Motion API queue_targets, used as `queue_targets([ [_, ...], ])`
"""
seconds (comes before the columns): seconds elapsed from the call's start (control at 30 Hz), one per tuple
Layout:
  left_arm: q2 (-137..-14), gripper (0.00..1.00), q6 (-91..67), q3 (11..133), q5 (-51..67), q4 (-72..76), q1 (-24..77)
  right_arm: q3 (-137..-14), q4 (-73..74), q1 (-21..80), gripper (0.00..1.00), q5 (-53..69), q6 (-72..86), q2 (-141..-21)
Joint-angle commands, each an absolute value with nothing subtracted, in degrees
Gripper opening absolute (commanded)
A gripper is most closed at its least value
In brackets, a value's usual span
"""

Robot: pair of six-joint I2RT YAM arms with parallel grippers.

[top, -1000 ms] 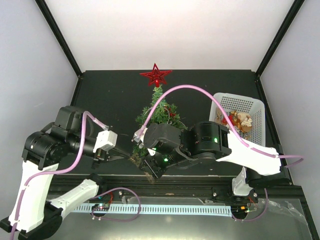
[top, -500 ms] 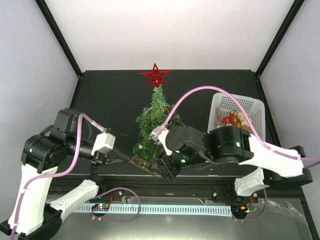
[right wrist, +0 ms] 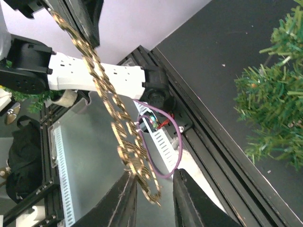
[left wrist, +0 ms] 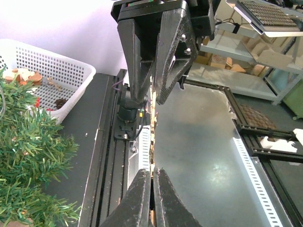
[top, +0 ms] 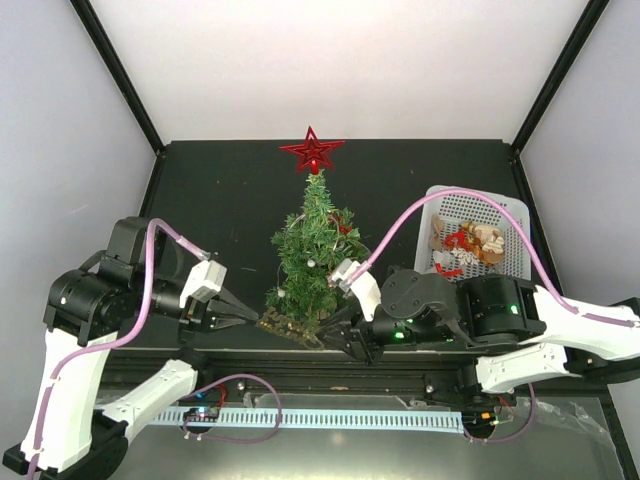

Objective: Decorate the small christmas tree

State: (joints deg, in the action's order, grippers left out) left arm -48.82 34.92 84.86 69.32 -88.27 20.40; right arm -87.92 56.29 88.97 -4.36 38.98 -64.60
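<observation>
The small christmas tree (top: 312, 255) stands mid-table with a red star (top: 313, 152) on top; it also shows in the left wrist view (left wrist: 28, 156) and the right wrist view (right wrist: 274, 94). A gold letter sign (top: 290, 329) stretches in front of the tree's base. My left gripper (top: 252, 318) is shut on its left end, and the strip shows edge-on past the fingertips (left wrist: 152, 142). My right gripper (top: 340, 332) is open. The sign (right wrist: 113, 109) hangs down between the right gripper's (right wrist: 154, 184) spread fingers, close to the left one.
A white basket (top: 505, 215) with several ornaments stands at the right of the table, also in the left wrist view (left wrist: 52, 75). The black rail (top: 400, 370) along the table's near edge lies just below both grippers. Purple cables loop over both arms.
My right arm has swung right, off the tree's base, and its gripper now sits at the sign's right end. My left gripper has barely moved and still holds the sign.
</observation>
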Motion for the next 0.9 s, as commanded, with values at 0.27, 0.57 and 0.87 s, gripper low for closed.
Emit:
queue_targets([
  [0.27, -49.4, 0.02, 34.8, 84.1, 70.2, -88.4, 20.0, -91.0, 52.1, 89.3, 0.02, -6.1, 36.4, -68.0],
  [0.57, -50.9, 0.54, 32.0, 81.9, 56.1, -83.5, 20.0, -97.6, 59.2, 89.2, 0.01, -12.9, 39.2, -69.6],
  [0.87, -48.7, 0.62, 28.8, 81.3, 45.3, -77.6, 18.7, -130.1, 80.3, 89.3, 0.01, -21.8, 42.2, -91.2],
])
